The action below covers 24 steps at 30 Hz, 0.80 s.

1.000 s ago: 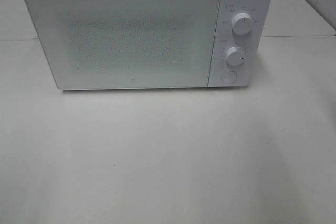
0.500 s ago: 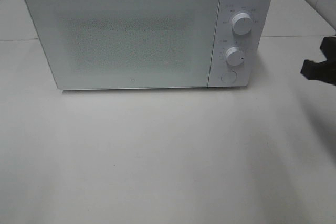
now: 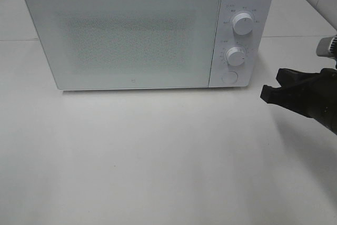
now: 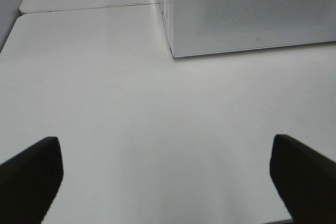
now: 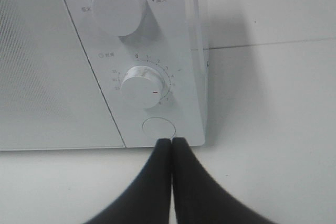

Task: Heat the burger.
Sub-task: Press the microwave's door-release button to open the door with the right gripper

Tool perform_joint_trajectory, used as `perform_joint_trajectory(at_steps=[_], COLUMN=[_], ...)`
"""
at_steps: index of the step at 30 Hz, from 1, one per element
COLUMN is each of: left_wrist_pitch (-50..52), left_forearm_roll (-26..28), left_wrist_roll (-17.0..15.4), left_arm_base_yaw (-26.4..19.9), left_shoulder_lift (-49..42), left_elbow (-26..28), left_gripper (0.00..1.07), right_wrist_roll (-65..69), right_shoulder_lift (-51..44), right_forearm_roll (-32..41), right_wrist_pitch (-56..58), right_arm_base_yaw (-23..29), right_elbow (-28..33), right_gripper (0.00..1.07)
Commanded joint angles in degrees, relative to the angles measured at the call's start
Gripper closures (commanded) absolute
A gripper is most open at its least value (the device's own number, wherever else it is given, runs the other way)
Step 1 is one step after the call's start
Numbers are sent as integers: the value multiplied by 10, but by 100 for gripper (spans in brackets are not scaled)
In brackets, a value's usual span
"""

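The burger is out of view in every frame. A white microwave [image 3: 131, 35] stands at the back of the table with its door closed. My right gripper [image 3: 268, 93] comes in from the right edge, shut and holding nothing, its tip a little right of and below the round door button [image 3: 229, 77]. In the right wrist view the shut tips [image 5: 171, 142] sit just under that button [image 5: 158, 128]. My left gripper [image 4: 164, 145] is open and empty over bare table, short of the microwave's front left corner [image 4: 170, 51]; the exterior view does not show it.
On the microwave's control panel are an upper knob [image 3: 243, 23] and a timer knob [image 3: 236, 56]. The white table [image 3: 158, 156] spreads out in front of the microwave. A seam in the tabletop [image 3: 295, 37] runs behind the right arm.
The right arm has come in from the right edge and moved left toward the microwave's control panel, its gripper still shut. The microwave has not changed.
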State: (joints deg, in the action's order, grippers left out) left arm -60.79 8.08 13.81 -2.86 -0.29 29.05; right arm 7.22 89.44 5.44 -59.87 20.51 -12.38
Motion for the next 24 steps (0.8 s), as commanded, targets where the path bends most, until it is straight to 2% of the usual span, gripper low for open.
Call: perform_joint_trajectory(at_steps=[1,2,3,5,6,8,13,16,24], left_wrist_pitch=[6,6,6,6,6,6,6,6,6], left_forearm_roll=[5,5,5,5,5,5,5,5,5], left_wrist_roll=[-2,-2,-2,-2,-2,-2,-2,-2,-2], left_arm_base_yaw=[4,4,4,4,4,4,4,4,4], left_shoulder_lift=[-9,-9,-9,-9,-9,-9,-9,-9,-9], left_elbow=[1,1,1,1,1,1,1,1,1], left_gripper=[4,4,4,4,4,4,4,4,4], right_wrist_roll=[132,132,205,242,303,331,470,528,564], right_shoulder_lift=[4,4,5,6,6,9,56,77,97], right_forearm_roll=[6,6,6,6,6,9,43,39,26], right_wrist_pitch=[-24,-24,-25,-26,-26,-26,-36,-36,-29], right_arm_base_yaw=[6,6,6,6,9,16,72,79,91], right_elbow=[0,0,0,0,0,0,-3,-21,-63], right_gripper=[107,107,107,107,107,107,107,107,107])
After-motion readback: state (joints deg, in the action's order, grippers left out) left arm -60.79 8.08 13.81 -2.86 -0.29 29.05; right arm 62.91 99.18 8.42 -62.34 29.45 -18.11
